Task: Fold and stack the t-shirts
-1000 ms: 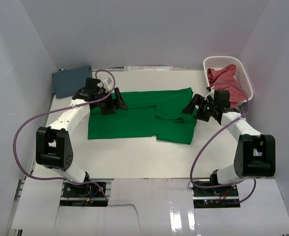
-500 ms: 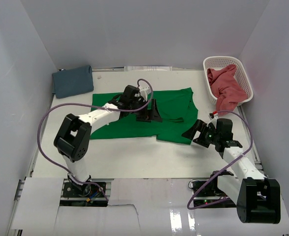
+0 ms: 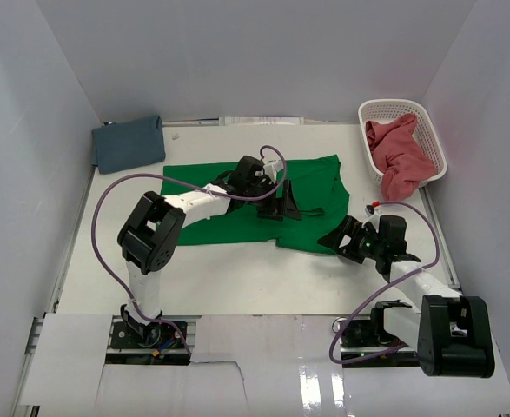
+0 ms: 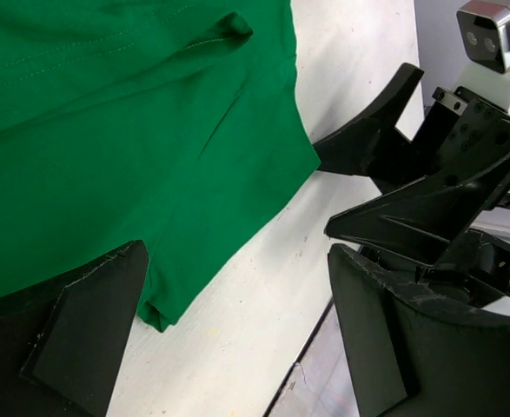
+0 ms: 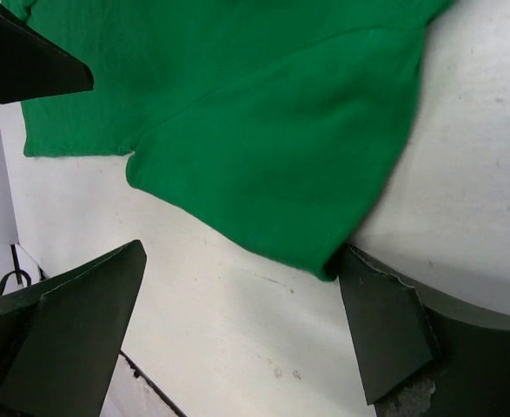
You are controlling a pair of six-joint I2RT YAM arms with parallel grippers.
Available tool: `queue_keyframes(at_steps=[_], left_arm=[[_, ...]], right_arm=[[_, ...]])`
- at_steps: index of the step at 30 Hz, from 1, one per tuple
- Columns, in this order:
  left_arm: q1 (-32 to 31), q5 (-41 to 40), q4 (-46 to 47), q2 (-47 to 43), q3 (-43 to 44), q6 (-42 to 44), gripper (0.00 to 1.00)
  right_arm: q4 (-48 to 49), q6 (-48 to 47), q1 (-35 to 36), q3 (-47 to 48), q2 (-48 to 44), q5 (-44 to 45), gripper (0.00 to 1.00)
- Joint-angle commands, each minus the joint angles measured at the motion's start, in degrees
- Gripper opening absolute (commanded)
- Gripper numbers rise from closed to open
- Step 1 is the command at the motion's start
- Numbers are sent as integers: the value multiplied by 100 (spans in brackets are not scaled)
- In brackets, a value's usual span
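One white counter [image 3: 237,269], bearing all the rest

One bright green t-shirt [image 3: 315,182], largest of the cloths, spread flat with one side folded in. Directly under the left jaws, and reaching the right jaws with its near corner

Two arms: left arm [image 3: 194,201] bent across the green cloth, right arm [image 3: 411,282] low over bare counter just beside that corner

One slate blue t-shirt [image 3: 129,143], folded, at the far corner of the counter. Well apart from both pairs of jaws, beyond and outward of the left pair

One white lattice basket [image 3: 394,104] at the far edge, well beyond the right jaws

One pinkish red t-shirt [image 3: 398,152], bunched inside the basket and spilling over its near rim, well apart from both pairs of jaws

Three t-shirts in all, one of each colour, each lying apart from the others

Left jaws: spread wide, pinching nothing, low over the green cloth. Hem edge and a folded corner between the left fingers [image 4: 81,339], close to one of them, bare counter toward the other

Right jaws: spread wide too, empty. Corner of the green t-shirt between the right fingers [image 5: 72,339], its tip just beside the other finger, perhaps touching

Both pairs of jaws near each other, facing across the same corner of cloth
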Motion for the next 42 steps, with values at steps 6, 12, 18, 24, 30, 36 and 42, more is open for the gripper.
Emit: queue_keyframes(at_steps=[6, 12, 18, 24, 30, 36, 42], left_arm=[[-52, 64, 187, -225, 63, 25, 95], [-52, -33, 29, -269, 80, 148, 96], [53, -690, -672, -366, 203, 517, 96], [1248, 1, -717, -577, 80, 253, 97], [1636, 151, -1263, -164, 555, 596, 97], [1627, 327, -1070, 100, 441, 491, 97], [1627, 398, -1061, 153, 458, 544, 97]], right_arm=[[821, -422, -25, 66, 795, -263, 98], [585, -695, -25, 400, 1296, -500, 95], [901, -334, -16, 242, 1560, -1255, 82], [717, -317, -7, 242, 1701, -1459, 62], [349, -369, 46, 295, 1763, -1476, 58], [-178, -457, 81, 409, 1789, -1494, 17], [-706, -54, 81, 734, 1771, -1985, 9]])
